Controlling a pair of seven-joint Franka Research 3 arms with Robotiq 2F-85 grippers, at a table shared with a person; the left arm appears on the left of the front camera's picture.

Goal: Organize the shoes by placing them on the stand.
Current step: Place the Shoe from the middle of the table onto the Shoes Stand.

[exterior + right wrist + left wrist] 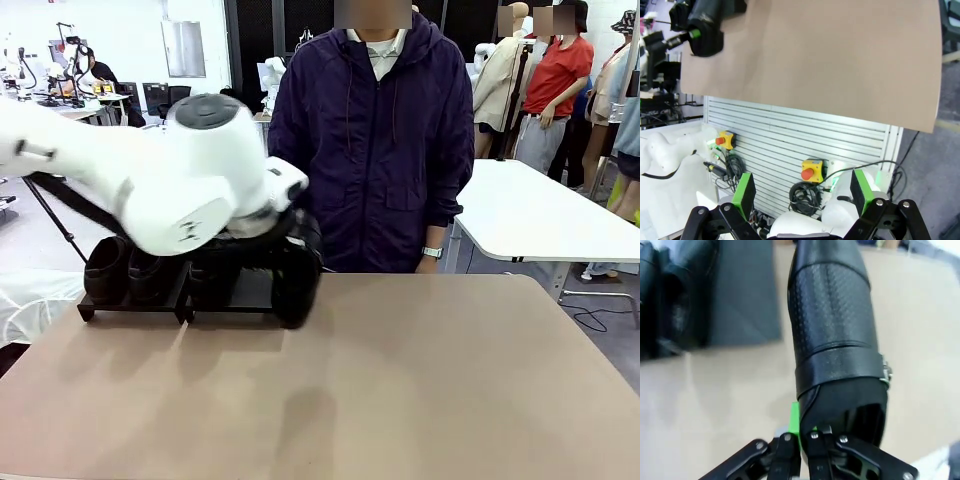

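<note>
At the table's [420, 380] 10 o'clock, a black glossy leather slip-on shoe [832, 335] hangs clenched at its heel rim in the left arm's jaws [807, 440], just beside the matte-black slanted stand [235, 292]. 3 shoes [125, 272] already rest there; more placing remains. Right jaws [802, 197] gape, idle.

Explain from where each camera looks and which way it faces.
Front view: sits between the arms, faces across the tan rectangular table toward the person in a purple hooded jacket; the white left arm shows.
Left wrist view: looks along the left gripper, shut on a glossy black leather slip-on shoe.
Right wrist view: hangs off the table's near edge, facing the robot's base; open right gripper, green fingers.
Shared: front and left wrist views both show the held shoe and matte-black slanted stand.
</note>
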